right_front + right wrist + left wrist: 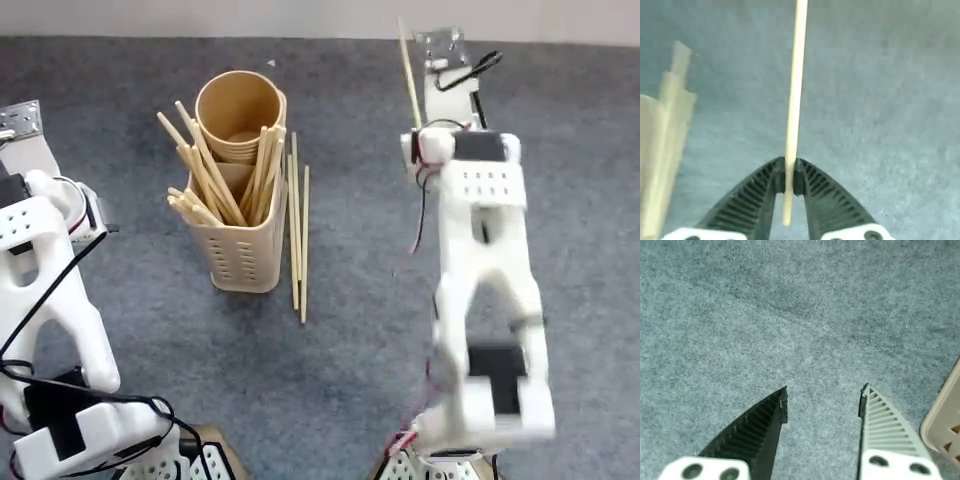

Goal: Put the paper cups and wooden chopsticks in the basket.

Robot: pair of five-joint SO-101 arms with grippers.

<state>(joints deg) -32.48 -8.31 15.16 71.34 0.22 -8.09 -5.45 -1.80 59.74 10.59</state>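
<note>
- Basket (245,255): beige, slotted, upright on the grey carpet (360,330), between the two arms.
- Paper cups (240,115): nested stack, standing inside the basket.
- Chopsticks in basket (205,175): a bundle, leaning beside the cups.
- Loose chopsticks (299,240): lying on the carpet, just beside the basket on the right arm's side.
- Right gripper (789,172): closed tight on a single chopstick (796,90), well apart from the basket.
- Left gripper (822,397): spread wide, holding nothing, above bare carpet near a basket corner.

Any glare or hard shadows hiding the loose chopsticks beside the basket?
High view: no glare, only a soft shadow beside the basket; the loose chopsticks lie plainly lit. Right wrist view: the chopstick in the right tool is evenly lit.
</note>
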